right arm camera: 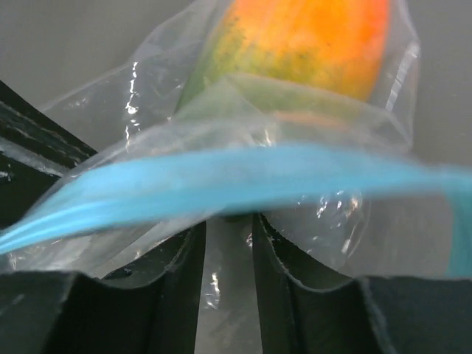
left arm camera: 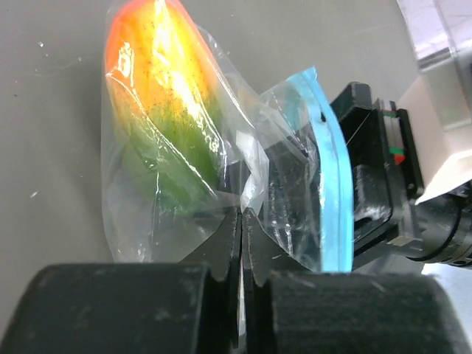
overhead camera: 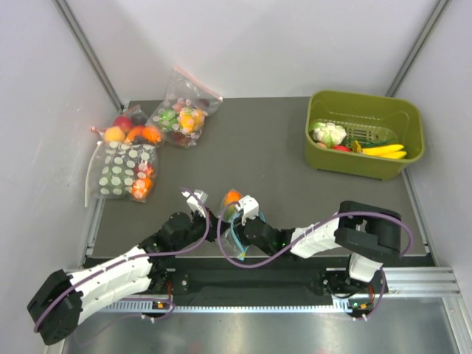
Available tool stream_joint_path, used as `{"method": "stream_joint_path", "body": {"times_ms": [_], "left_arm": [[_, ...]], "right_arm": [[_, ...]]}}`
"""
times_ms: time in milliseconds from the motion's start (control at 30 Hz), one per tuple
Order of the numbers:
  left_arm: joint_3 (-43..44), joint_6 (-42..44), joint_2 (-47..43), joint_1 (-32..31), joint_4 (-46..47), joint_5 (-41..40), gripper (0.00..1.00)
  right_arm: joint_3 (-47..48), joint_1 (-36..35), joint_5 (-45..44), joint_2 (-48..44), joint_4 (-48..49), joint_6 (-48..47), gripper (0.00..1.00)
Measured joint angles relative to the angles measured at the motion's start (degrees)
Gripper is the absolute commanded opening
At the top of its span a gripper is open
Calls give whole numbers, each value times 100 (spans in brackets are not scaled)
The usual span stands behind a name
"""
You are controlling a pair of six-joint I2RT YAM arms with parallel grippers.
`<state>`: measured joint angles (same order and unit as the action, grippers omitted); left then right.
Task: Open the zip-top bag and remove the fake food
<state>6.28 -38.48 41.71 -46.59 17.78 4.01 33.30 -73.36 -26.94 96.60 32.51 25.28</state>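
The zip-top bag (overhead camera: 236, 240) is a clear crinkly bag with a light-blue zip strip (left arm camera: 328, 169), held between both grippers near the table's front middle. A green-and-orange fake fruit (left arm camera: 166, 110) sits inside it, also in the right wrist view (right arm camera: 295, 44) and from above (overhead camera: 233, 197). My left gripper (left arm camera: 242, 214) is shut on a fold of the bag's film just below the fruit. My right gripper (right arm camera: 227, 221) faces it from the other side. Its jaws stand a narrow gap apart with bag film in the gap, and the blue strip (right arm camera: 221, 177) crosses in front of its tips.
A green basket (overhead camera: 365, 168) at the back right holds a white cauliflower (overhead camera: 328, 133) and yellow pieces (overhead camera: 383, 150). A clear bag with a pink-red zip (overhead camera: 184, 110) and a white-dotted bag (overhead camera: 125, 173) with fruits lie at the back left. Grey walls enclose the table.
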Motion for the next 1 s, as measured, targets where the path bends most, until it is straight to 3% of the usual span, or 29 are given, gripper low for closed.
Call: {"method": "stream_joint_path", "body": {"times_ms": [300, 433, 567, 700, 1000], "left_arm": [[0, 9, -348, 4, -260, -273, 0], [2, 24, -490, 37, -332, -417, 0], [0, 37, -466, 61, -304, -339, 0], [0, 4, -144, 74, 13, 107, 0], [0, -278, 319, 79, 686, 861, 0]], "right_arm": [[-238, -50, -280, -1003, -553, 44, 17], [-498, -66, -302, -1488, -774, 109, 18], [-717, -74, -330, -1668, -935, 168, 33], [-789, -76, -299, -1665, -898, 199, 59], [-817, -76, -249, -1502, -376, 208, 70]]}}
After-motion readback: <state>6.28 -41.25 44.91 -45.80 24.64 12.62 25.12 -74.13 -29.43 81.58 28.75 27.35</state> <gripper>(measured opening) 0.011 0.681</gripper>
